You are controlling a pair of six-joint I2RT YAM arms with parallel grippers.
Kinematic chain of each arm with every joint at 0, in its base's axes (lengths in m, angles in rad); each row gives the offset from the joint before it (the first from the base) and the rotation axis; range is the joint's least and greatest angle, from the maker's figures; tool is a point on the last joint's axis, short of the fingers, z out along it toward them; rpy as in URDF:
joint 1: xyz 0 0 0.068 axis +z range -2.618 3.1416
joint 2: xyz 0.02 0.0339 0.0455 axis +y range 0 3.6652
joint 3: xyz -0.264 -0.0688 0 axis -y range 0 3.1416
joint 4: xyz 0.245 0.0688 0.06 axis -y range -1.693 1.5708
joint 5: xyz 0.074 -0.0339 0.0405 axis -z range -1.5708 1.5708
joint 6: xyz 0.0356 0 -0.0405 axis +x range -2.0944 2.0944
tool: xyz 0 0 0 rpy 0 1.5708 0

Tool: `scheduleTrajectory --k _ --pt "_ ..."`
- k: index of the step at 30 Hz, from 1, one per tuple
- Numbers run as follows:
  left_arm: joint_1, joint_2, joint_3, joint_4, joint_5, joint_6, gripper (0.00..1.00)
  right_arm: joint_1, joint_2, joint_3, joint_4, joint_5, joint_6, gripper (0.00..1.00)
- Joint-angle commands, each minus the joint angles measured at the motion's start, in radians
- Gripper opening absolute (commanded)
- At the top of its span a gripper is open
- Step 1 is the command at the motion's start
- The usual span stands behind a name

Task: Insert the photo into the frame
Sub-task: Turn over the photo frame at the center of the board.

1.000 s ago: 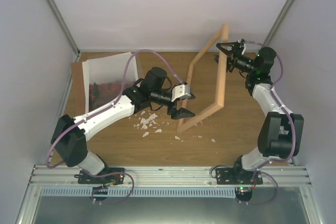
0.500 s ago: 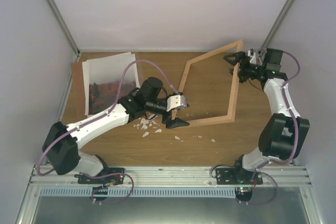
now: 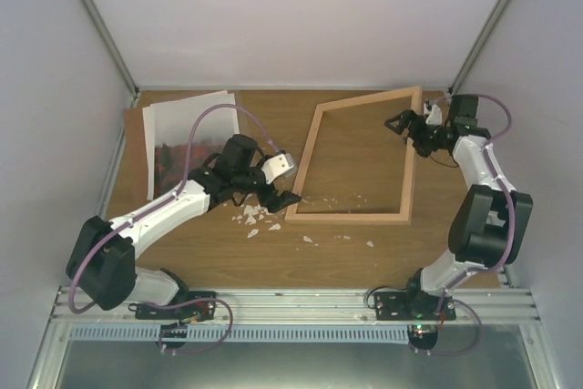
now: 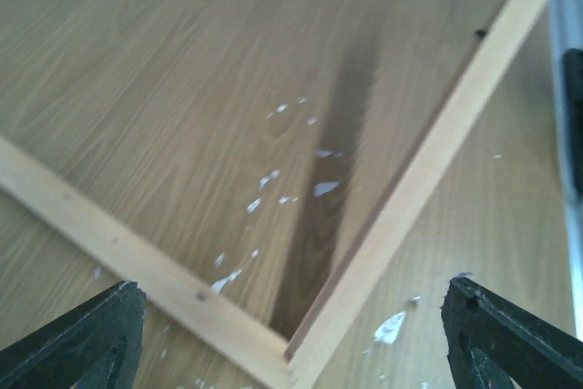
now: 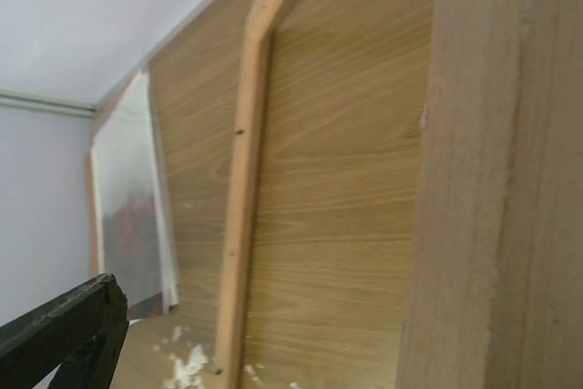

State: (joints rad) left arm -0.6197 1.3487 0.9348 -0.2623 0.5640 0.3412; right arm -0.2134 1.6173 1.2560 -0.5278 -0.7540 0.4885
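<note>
On the table (image 3: pixel 228 263) lie one frame (image 3: pixel 346 217), one photo (image 3: pixel 185 129), perhaps twelve scraps (image 3: pixel 256 216); left pincer (image 4: pixel 291 316), right pincer (image 3: pixel 403 131) released.

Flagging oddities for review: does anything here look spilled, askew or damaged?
White scraps lie scattered on the table at the near-left corner of the frame, like torn debris. The frame lies skewed to the table's edges.

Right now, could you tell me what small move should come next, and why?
Probably draw the left gripper back from the frame toward the photo: the frame is still tilted, its right side raised, this gripper and the right gripper stand open and empty, and the photo sits far left, on that arm's side.
</note>
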Motion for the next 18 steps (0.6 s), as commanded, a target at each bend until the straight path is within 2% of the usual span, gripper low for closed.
scheduleTrajectory --k 1,7,18 --pt "0.045 0.042 0.004 0.015 -0.057 -0.075 0.89 -0.002 0.059 -0.015 0.02 0.078 -0.15 1.0" --pt "0.046 0.079 -0.03 0.092 -0.079 -0.118 0.88 -0.016 0.173 -0.012 0.029 0.105 -0.232 1.0" --pt "0.046 0.18 -0.017 0.163 -0.158 -0.179 0.89 -0.017 0.276 -0.012 0.109 0.22 -0.283 1.0"
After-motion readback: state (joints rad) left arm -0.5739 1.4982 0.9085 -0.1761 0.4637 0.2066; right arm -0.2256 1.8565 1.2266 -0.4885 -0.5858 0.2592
